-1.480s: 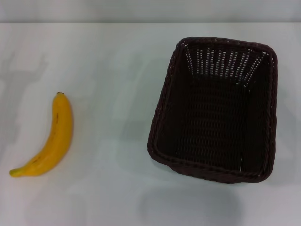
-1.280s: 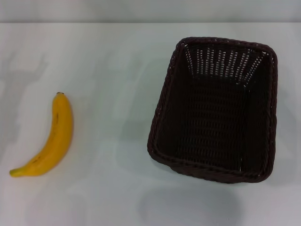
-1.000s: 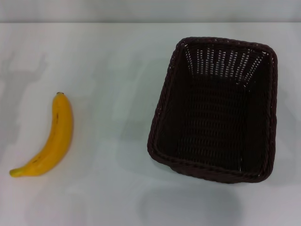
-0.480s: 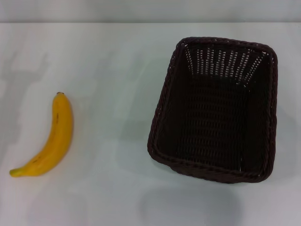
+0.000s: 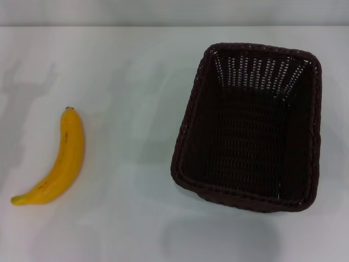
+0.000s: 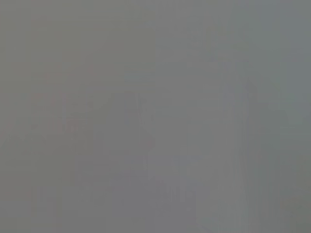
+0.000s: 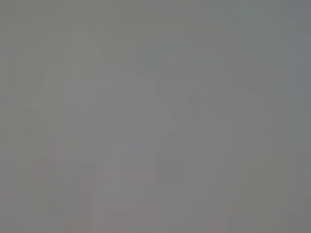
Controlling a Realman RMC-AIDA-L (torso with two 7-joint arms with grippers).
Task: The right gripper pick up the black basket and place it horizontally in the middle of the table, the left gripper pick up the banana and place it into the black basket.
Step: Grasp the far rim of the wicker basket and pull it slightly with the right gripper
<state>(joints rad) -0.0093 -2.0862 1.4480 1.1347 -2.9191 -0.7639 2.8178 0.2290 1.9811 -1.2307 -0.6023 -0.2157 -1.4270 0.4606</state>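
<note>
Dark woven black basket (image 5: 248,126) on right part of white table (image 5: 131,71), long side pointing away. Yellow banana (image 5: 57,161) well apart at left. Left jaws open. Right gripper not visible, jaws impossible to judge.

This looks like a staged test setup, a lab or demo bench rather than a home. A plain white surface (image 5: 125,82) fills the head view and meets a bare pale wall (image 5: 174,11) at the far edge. Only a banana (image 5: 57,164) and a basket (image 5: 251,128) are laid out on it.
</note>
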